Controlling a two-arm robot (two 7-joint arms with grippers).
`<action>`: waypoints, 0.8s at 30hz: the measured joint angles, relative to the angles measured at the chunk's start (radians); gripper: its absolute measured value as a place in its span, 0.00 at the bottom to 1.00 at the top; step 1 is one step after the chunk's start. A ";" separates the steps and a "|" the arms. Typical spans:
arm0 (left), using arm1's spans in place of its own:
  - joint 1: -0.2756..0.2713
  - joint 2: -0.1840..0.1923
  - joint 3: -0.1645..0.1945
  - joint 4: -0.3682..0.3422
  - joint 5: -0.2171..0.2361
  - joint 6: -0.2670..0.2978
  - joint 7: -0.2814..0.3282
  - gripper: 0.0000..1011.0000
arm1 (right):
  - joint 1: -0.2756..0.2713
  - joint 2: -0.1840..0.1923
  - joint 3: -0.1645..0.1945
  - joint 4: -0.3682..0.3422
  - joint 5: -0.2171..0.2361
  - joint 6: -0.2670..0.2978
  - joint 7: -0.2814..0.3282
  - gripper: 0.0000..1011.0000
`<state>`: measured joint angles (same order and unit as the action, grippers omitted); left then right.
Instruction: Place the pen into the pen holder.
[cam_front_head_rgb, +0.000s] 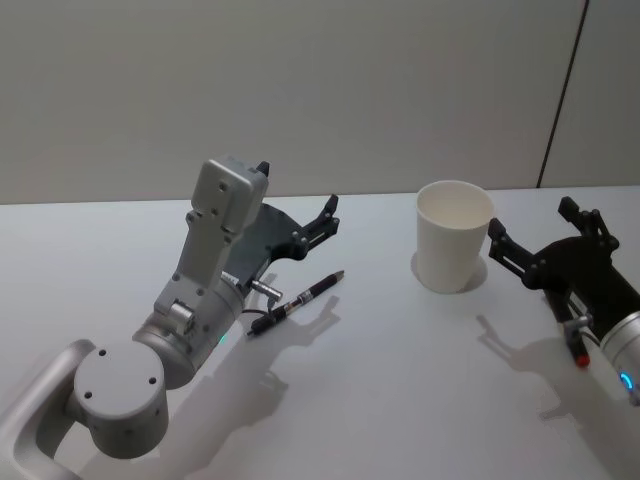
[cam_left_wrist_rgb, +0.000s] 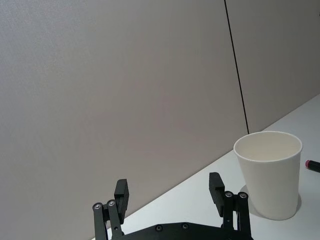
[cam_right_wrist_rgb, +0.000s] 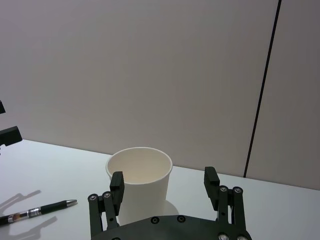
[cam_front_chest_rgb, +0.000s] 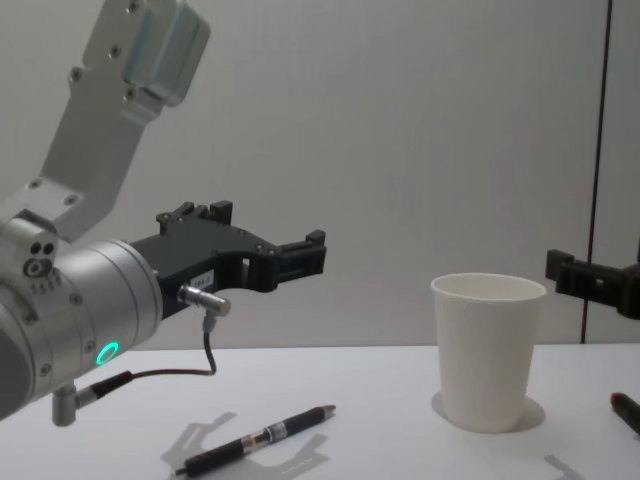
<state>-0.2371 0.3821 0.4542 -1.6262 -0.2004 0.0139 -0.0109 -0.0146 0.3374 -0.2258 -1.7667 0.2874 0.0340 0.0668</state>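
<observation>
The pen (cam_front_head_rgb: 300, 299), black with a silver band, lies flat on the white table (cam_front_head_rgb: 380, 400), left of the pen holder (cam_front_head_rgb: 455, 238), an upright white paper cup. My left gripper (cam_front_head_rgb: 327, 221) hovers open above the table just past the pen's tip, holding nothing. In the chest view the left gripper (cam_front_chest_rgb: 312, 255) is well above the pen (cam_front_chest_rgb: 255, 440). My right gripper (cam_front_head_rgb: 532, 223) is open just right of the cup, not touching it. In the right wrist view its fingers (cam_right_wrist_rgb: 117, 184) stand to either side of the pen holder (cam_right_wrist_rgb: 142, 172), with the pen (cam_right_wrist_rgb: 37, 211) farther off.
A plain grey wall (cam_front_head_rgb: 300, 90) with a dark vertical seam rises behind the table's far edge. The left arm's large grey elbow (cam_front_head_rgb: 120, 400) fills the near left corner. A red-tipped marker lies on the table beneath the right gripper.
</observation>
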 joint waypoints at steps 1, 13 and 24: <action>0.000 0.000 0.000 0.000 0.000 0.000 0.000 0.99 | 0.000 0.000 0.000 0.000 0.000 0.000 0.000 0.99; 0.000 0.000 0.000 0.000 0.000 0.000 0.000 0.99 | 0.000 0.000 0.000 0.000 0.000 0.000 0.000 0.99; 0.000 0.000 0.000 0.000 0.000 0.000 0.000 0.99 | 0.000 0.001 0.001 0.000 0.000 0.000 0.001 0.99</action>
<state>-0.2371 0.3822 0.4542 -1.6262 -0.2004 0.0139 -0.0109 -0.0149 0.3383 -0.2248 -1.7670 0.2874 0.0340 0.0673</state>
